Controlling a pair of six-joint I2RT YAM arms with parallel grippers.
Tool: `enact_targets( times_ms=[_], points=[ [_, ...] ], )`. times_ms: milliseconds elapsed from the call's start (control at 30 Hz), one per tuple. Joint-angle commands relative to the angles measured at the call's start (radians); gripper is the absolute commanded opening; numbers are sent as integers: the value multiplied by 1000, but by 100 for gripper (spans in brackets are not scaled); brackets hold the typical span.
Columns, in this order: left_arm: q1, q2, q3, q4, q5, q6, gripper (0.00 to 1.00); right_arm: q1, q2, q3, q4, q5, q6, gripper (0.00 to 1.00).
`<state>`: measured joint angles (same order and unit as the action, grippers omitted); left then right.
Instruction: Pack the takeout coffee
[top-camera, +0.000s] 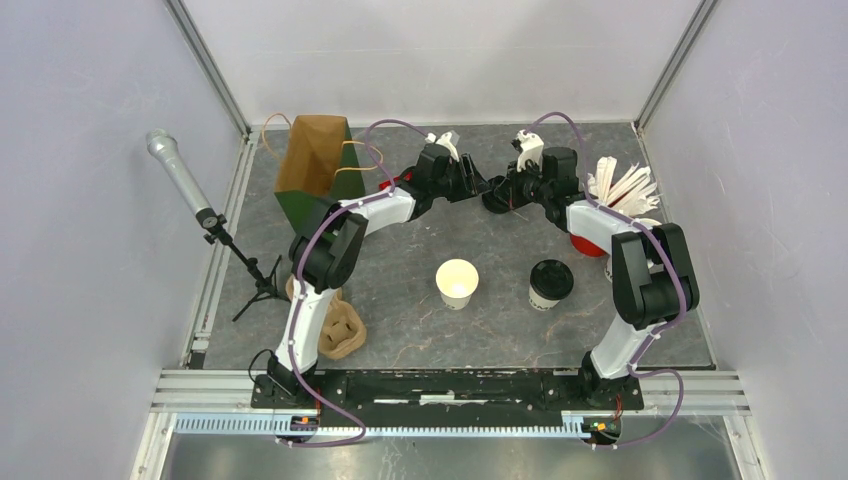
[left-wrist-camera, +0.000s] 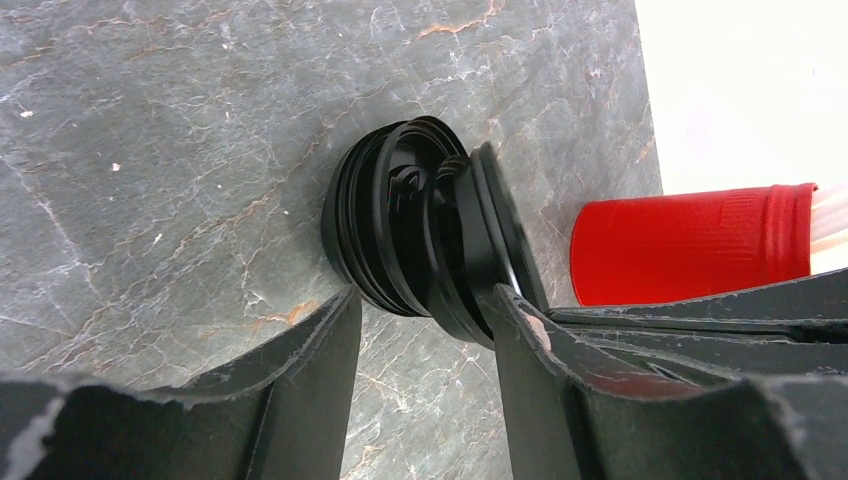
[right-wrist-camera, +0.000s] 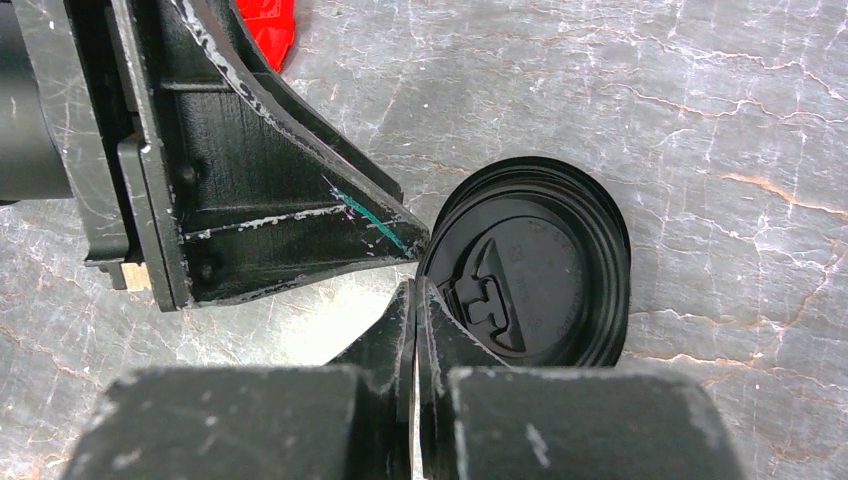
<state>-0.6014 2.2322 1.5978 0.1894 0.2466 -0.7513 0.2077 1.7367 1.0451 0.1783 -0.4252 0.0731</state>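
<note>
**Both grippers met at the lid stack; one coffee stood capped**

The left gripper was released, its jaws standing apart on either side of a stack of black plastic lids that was raised above the grey marbled table. The lid nearest the camera leaned away from the rest of the stack, and its rim touched the inner face of one left finger.

The right gripper was clenched. Its two fingers were pressed together, with their tips against the rim of the outermost lid. Whether the rim was pinched between them could not be told.

Nearer the arm bases, well apart from both grippers, stood the takeout coffee, a cream paper cup capped with a black lid. Just to its left was an open cream cup with no lid.

A red cup holding white sticks stood beside the right arm. A brown paper bag stood at the far left of the table, and a microphone on a small tripod stood near its left edge.
</note>
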Motion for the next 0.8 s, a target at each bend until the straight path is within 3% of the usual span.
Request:
enact_targets(
  times_ms=[0, 400, 767],
  points=[
    [4, 21, 40, 24, 15, -16, 57, -2, 5, 44, 33, -2, -10, 0],
    [5, -32, 46, -27, 16, 52, 57, -2, -35, 62, 6, 39, -31, 0],
    [5, -149, 12, -67, 23, 99, 59, -2, -53, 35, 68, -19, 6, 0]
  ],
)
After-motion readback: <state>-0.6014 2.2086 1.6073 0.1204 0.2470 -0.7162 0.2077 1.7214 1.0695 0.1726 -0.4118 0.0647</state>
